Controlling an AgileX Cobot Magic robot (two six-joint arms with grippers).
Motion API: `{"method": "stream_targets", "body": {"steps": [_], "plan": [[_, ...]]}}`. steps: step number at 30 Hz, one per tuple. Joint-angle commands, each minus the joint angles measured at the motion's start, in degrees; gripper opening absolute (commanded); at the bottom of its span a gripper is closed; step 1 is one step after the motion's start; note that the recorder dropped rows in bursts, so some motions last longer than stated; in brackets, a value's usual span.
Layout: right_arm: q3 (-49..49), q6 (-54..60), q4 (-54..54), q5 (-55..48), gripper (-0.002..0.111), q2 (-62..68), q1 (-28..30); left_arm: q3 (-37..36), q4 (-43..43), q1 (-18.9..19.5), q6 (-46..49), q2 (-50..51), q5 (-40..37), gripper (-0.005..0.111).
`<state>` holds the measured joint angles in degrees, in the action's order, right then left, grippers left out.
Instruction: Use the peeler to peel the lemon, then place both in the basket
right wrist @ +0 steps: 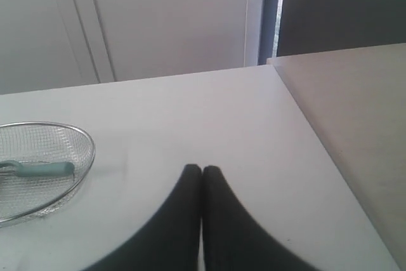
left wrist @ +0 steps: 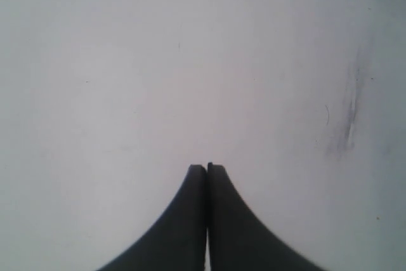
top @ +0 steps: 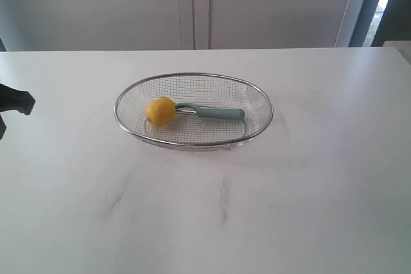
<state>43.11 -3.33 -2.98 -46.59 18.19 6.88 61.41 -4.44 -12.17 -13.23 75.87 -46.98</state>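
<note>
The wire-mesh basket point(top: 257, 97) stands mid-table. Inside it lies the yellow lemon point(top: 160, 111) at its left side, and the teal peeler point(top: 218, 113) rests beside it with its head toward the lemon. In the right wrist view the basket point(right wrist: 87, 147) and the peeler handle point(right wrist: 44, 169) show at the edge; the lemon is out of that view. My left gripper point(left wrist: 207, 167) is shut and empty over bare table, far left of the basket; only a dark part of that arm point(top: 14, 101) shows in the exterior view. My right gripper point(right wrist: 202, 169) is shut and empty, right of the basket.
The white table point(top: 308, 190) carries faint grey scuff marks point(top: 223, 200) in front of the basket. A pale wall with cabinet panels point(top: 192, 4) rises behind. The table's right edge point(right wrist: 298, 112) meets a beige surface point(right wrist: 361, 112) beyond it.
</note>
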Motion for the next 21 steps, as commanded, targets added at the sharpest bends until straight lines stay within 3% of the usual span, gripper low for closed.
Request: {"method": "stream_targets", "body": {"steps": [1, 11, 21], "plan": [[-3.28, 0.58, 0.43, 0.91, 0.000, -2.91, 0.64, -0.33, 0.05, 0.05, -0.50, -0.55, -0.55, 0.000], [-12.36, 0.70, 0.60, 3.42, 0.000, -11.84, 0.64, -0.33, 0.05, 0.05, -0.50, -0.55, -0.55, 0.000], [-13.30, 0.46, 0.31, 3.31, 0.000, -12.73, 0.64, -0.33, 0.05, 0.05, -0.50, -0.55, -0.55, 0.000]]}}
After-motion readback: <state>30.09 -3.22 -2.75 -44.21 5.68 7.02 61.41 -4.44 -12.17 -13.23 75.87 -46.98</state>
